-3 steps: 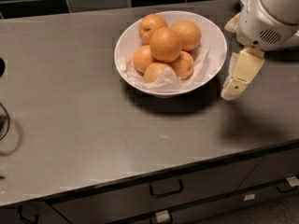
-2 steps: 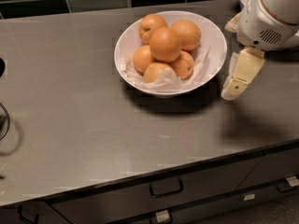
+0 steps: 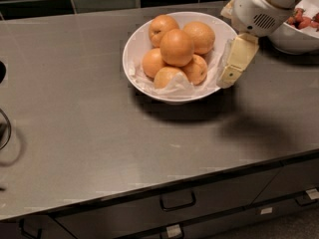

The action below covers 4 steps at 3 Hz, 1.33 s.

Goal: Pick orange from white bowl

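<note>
My claw (image 3: 229, 76) hangs just beside rim of bowl (image 3: 131, 49), above bench (image 3: 75, 128); spread wide open. Orange (image 3: 177, 47) tops the pile, untouched.

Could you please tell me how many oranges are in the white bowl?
6 oranges: the orange on top in the middle, two at the back, one left, two in front; more may hide underneath. The gripper hangs by the white bowl's right rim.

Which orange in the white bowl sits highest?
The deep-orange, very round orange in the middle of the white bowl; it rests on the paler ones around it. The gripper hangs by the bowl's right rim.
</note>
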Available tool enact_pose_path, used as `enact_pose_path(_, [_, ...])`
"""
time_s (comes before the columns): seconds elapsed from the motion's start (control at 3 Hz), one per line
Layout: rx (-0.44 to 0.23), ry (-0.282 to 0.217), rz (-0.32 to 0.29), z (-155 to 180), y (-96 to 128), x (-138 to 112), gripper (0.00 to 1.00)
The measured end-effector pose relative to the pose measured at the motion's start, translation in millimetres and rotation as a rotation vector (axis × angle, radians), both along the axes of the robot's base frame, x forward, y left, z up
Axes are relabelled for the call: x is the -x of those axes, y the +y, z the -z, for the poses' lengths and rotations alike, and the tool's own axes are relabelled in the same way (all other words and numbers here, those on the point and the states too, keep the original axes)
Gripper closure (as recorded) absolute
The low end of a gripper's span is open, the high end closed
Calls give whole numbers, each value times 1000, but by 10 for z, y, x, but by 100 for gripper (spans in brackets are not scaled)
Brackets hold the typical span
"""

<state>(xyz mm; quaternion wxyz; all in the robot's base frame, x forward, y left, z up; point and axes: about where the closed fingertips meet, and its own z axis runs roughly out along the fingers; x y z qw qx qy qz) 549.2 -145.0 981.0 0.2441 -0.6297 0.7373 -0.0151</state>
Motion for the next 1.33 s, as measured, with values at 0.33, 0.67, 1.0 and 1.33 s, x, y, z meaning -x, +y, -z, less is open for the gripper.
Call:
enact_pose_path(0.33, [-15, -28, -21, -76, 153, -148, 0])
enact_pose_path(0.67, [-112, -58, -30, -110, 275, -309, 0])
enact_pose_path(1.0, [-112, -58, -30, -110, 275, -309, 0])
enact_pose_path(1.33, [-104, -34, -39, 64, 395, -393, 0])
